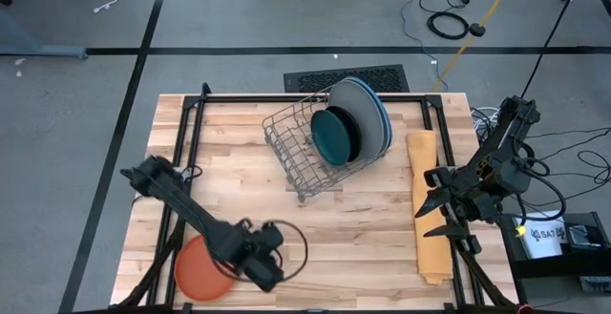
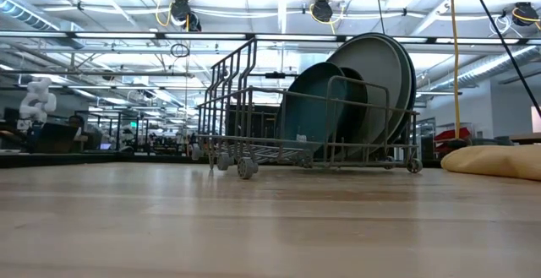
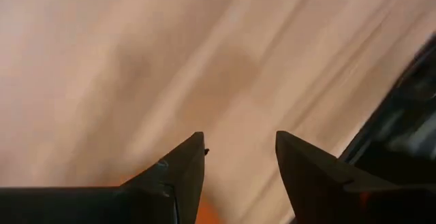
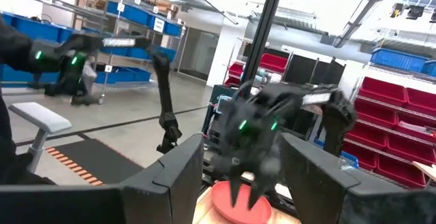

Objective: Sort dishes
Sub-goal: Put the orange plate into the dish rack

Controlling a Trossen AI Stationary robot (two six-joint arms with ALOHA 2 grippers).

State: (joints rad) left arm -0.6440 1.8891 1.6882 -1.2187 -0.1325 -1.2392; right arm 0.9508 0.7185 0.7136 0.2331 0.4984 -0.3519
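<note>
An orange plate (image 1: 196, 268) lies flat on the table near its front left corner; it also shows in the right wrist view (image 4: 238, 202). A teal plate (image 1: 332, 135), a black plate (image 1: 359, 131), a grey plate (image 2: 380, 79) and blue plates (image 1: 383, 115) stand on edge in the grey wire rack (image 1: 291, 147). My left gripper (image 1: 267, 268) is open, well above the table at the orange plate's right edge; a sliver of orange (image 3: 201, 212) shows between its fingers. My right gripper (image 1: 427, 219) is open over the yellow-orange cloth (image 1: 427, 199).
The rack stands at the table's far middle, tilted, its open side toward the near left. The folded cloth (image 2: 499, 161) lies along the right edge. A dark metal frame (image 1: 186, 133) borders the table. Bare wood lies between the rack and the front edge.
</note>
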